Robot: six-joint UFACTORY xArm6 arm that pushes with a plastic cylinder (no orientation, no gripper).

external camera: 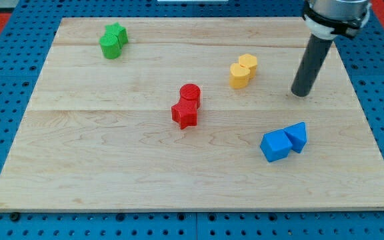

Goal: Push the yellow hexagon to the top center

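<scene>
Two yellow blocks touch at the view's upper right of centre: a yellow hexagon [239,75] and, just down and left of it, a second yellow block [249,63], rounder in shape. My tip [301,93] rests on the board well to the right of the yellow pair and a little lower, apart from every block. The dark rod rises from it toward the view's top right corner.
A red cylinder [190,94] touches a red star [185,114] near the board's centre. Two green blocks [113,41] sit together at the upper left. A blue cube [275,145] and a blue wedge-like block [297,137] touch at the lower right.
</scene>
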